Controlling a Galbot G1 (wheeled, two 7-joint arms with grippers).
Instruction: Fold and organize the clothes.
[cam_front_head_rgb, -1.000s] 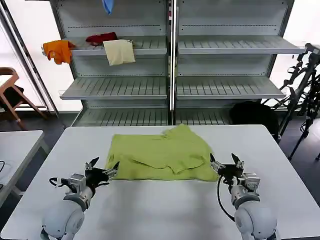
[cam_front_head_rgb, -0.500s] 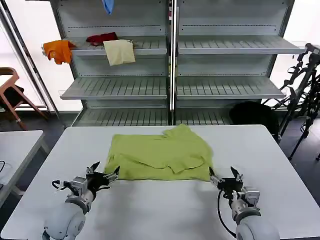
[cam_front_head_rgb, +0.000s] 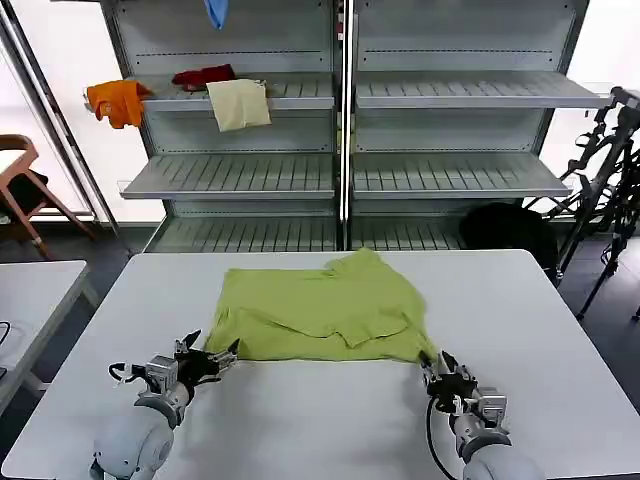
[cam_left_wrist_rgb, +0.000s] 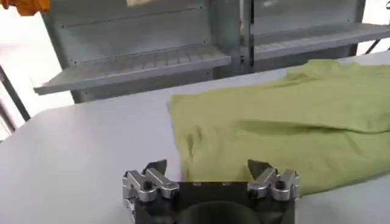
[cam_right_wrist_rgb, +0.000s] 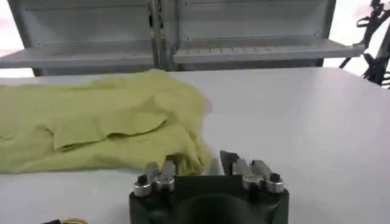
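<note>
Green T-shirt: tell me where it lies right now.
In the head view the green T-shirt lies partly folded on the white table, toward its far middle, with the left gripper open and right gripper closing at its near corners.

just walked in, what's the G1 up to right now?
It is working on a lime-green T-shirt that lies partly folded on the white table. The left gripper is open, low at the shirt's near left corner, and the right gripper is closing on the near right corner. The left one holds no cloth. It looks set to take the near hem with both arms. Other garments hang on the shelf rack behind, untouched.
</note>
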